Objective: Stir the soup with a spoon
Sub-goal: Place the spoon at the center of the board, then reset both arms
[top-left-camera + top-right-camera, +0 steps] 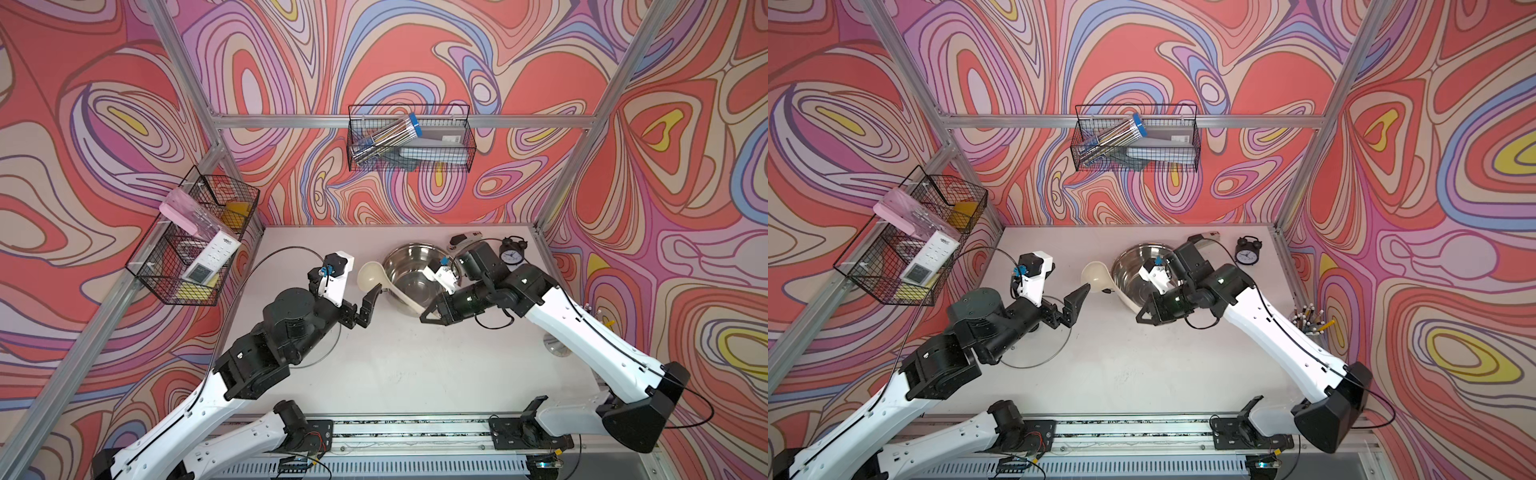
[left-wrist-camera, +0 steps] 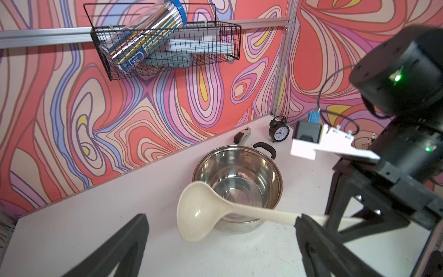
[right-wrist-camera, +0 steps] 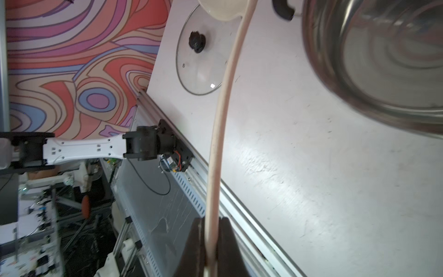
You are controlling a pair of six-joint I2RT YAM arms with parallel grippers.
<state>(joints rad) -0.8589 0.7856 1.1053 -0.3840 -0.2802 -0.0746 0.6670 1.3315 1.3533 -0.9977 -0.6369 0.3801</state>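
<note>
The shiny steel pot [image 1: 409,270] [image 2: 237,182] stands at the back of the white table [image 1: 415,365]; its inside is bare metal and no soup shows. My right gripper [image 1: 428,318] [image 3: 212,223] is shut on the end of the cream spoon's handle [image 3: 220,120], in front of the pot. The spoon runs left past the pot's front rim. Its bowl [image 1: 370,276] [image 2: 201,213] hangs tilted just outside the pot's left side. My left gripper [image 1: 365,303] [image 2: 221,216] is open and holds nothing; one finger [image 1: 1077,297] is close under the spoon's bowl.
A glass lid [image 3: 201,48] [image 1: 1038,357] with a black knob lies on the table under my left arm. A black alarm clock [image 1: 511,251] and a stapler [image 1: 463,239] sit to the right of the pot. Wire baskets hang on the back wall [image 1: 409,141] and left wall [image 1: 195,249].
</note>
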